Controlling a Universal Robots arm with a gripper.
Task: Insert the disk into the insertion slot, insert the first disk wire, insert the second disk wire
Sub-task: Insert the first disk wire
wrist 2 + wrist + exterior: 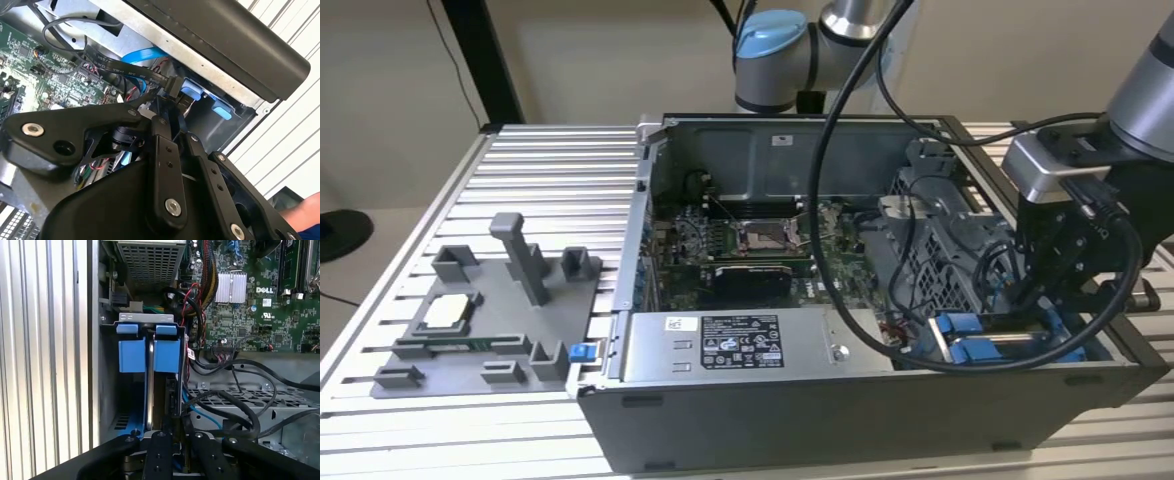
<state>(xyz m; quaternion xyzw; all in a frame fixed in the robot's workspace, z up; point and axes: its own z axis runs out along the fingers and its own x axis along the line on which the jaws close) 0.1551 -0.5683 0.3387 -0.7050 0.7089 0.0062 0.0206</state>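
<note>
One arm [1134, 100] drops steeply over the case [854, 420], its wrist turned down into the case's near corner on the exterior view's right. The gripper [171, 105] is inside that corner, fingers drawn together and pinching the plug of a flat black wire [120, 67]. The plug is just beside the disk [167, 347], which is seated in the slot [145, 317] in that same corner. The disk's blue tabbed end faces the case's open side, and its long axis seems to run down into the bay, though I cannot tell for sure. Deeper in the case lies the green board [747, 250]. A labelled supply box [734, 345] lines the case's near wall. Outside the case, a grey tray [467, 340] rests on the slatted table [547, 160].
</note>
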